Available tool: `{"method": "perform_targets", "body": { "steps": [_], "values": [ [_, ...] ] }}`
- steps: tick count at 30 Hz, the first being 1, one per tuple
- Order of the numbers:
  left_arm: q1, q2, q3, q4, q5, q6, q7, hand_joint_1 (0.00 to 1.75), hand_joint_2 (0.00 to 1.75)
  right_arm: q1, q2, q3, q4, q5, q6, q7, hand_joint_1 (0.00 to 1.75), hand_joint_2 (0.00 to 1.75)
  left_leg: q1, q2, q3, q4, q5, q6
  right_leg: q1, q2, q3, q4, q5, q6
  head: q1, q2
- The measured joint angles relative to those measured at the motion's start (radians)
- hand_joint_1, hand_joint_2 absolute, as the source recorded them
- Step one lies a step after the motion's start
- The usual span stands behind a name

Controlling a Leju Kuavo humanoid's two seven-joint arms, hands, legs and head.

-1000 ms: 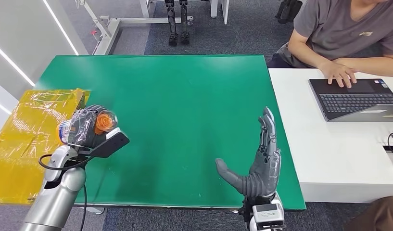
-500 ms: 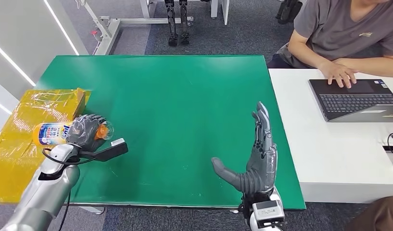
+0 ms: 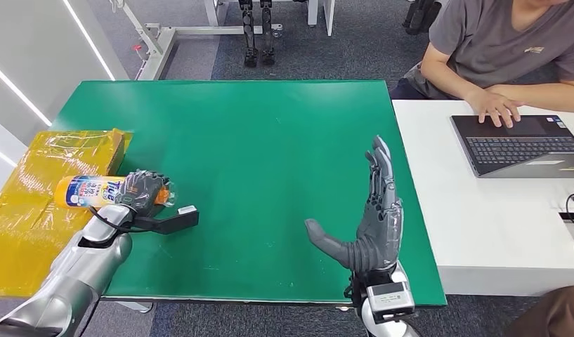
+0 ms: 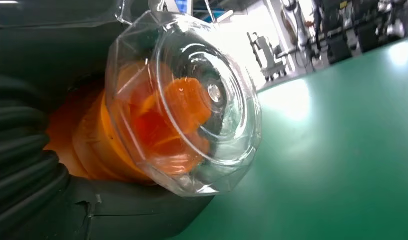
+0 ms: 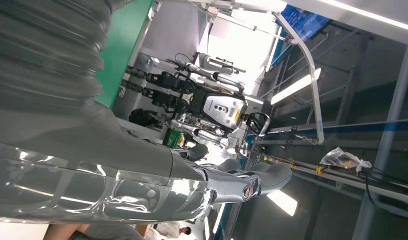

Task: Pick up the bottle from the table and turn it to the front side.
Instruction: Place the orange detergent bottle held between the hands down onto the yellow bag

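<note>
Yellow box: a box wrapped in glossy yellow film [image 3: 38, 196] sits at the far left, against the left edge of the table.
Bottle: the orange bottle [image 3: 87, 191] lies on its side in the air, above the left edge of the table and the yellow box; its blue, white and yellow label faces up, its base points left and its capped end points right. In the left wrist view the clear faceted cap [image 4: 192, 100] over the orange top faces the camera.
Left hand: the left hand [image 3: 145, 192] grips the bottle near its capped end, dark fingers wrapped around it; a black wrist camera mount [image 3: 173, 219] sticks out to the right of it, above the green surface.
Table: the green table [image 3: 270, 140] spreads across the middle of the head view, bare around both hands.
Right hand: the right hand [image 3: 372, 225] stands upright over the near right part of the table, flat with fingers straight and pointing away, thumb out to the left, holding nothing.
White desk: a white desk [image 3: 494, 232] touches the table's right edge, with a dark laptop [image 3: 523, 144] on it.
Person: a person in a grey shirt [image 3: 509, 42] sits behind the desk, one hand [image 3: 496, 107] on the laptop.
</note>
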State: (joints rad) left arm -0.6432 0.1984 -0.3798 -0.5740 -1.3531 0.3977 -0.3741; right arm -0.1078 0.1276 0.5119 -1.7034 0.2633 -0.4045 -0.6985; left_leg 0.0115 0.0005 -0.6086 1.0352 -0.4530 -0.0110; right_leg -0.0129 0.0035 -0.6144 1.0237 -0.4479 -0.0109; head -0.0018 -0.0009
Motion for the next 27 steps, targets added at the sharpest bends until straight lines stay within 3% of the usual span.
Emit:
{"method": "perform_targets", "body": {
  "steps": [2, 4, 6, 8, 17, 27],
  "values": [
    [-0.012, -0.006, -0.006, 0.030, -0.004, -0.011, 0.006, 1.75, 1.75, -0.001, 0.000, 0.000, 0.000, 0.001, -0.007, 0.000, 0.00, 1.75, 0.000, 0.000, 0.000, 0.000, 0.000, 0.000, 0.000, 0.000, 0.000, 0.000, 0.000, 0.000, 0.000, 0.000],
    [-0.022, -0.011, -0.011, 0.055, -0.005, -0.016, 0.009, 1.55, 1.75, -0.001, 0.001, 0.000, 0.000, 0.003, -0.011, 0.000, 0.00, 1.75, 0.000, 0.000, 0.000, 0.000, 0.000, 0.000, 0.000, 0.000, 0.000, 0.000, 0.000, 0.000, 0.000, 0.000],
    [-0.032, -0.015, -0.012, 0.074, -0.003, -0.026, 0.011, 0.68, 1.75, -0.001, 0.001, 0.000, 0.000, 0.003, -0.012, 0.000, 0.00, 1.75, 0.000, 0.000, 0.000, 0.000, 0.000, 0.000, 0.000, 0.000, 0.000, 0.000, 0.000, 0.000, 0.000, 0.000],
    [-0.043, -0.020, -0.013, 0.090, 0.004, -0.055, 0.012, 0.00, 1.75, -0.001, 0.001, 0.000, 0.000, 0.004, -0.017, 0.000, 0.00, 1.75, 0.000, 0.000, 0.000, 0.000, 0.000, 0.000, 0.000, 0.000, 0.000, 0.000, 0.000, 0.000, 0.000, 0.000],
    [-0.089, -0.052, -0.013, 0.140, 0.024, -0.177, 0.012, 0.00, 1.75, -0.001, 0.011, 0.000, 0.000, 0.015, -0.029, 0.006, 0.00, 1.75, 0.000, -0.001, 0.000, 0.000, 0.000, 0.000, 0.000, -0.001, 0.001, 0.000, 0.000, 0.000, 0.000, 0.000],
    [-0.106, -0.062, -0.012, 0.159, 0.045, -0.172, 0.009, 0.00, 1.75, 0.002, 0.014, -0.001, 0.000, 0.034, -0.027, 0.010, 0.00, 1.75, 0.000, -0.001, 0.000, 0.000, 0.000, 0.000, 0.000, -0.001, 0.001, 0.000, 0.000, 0.000, 0.000, 0.000]
  ]
}}
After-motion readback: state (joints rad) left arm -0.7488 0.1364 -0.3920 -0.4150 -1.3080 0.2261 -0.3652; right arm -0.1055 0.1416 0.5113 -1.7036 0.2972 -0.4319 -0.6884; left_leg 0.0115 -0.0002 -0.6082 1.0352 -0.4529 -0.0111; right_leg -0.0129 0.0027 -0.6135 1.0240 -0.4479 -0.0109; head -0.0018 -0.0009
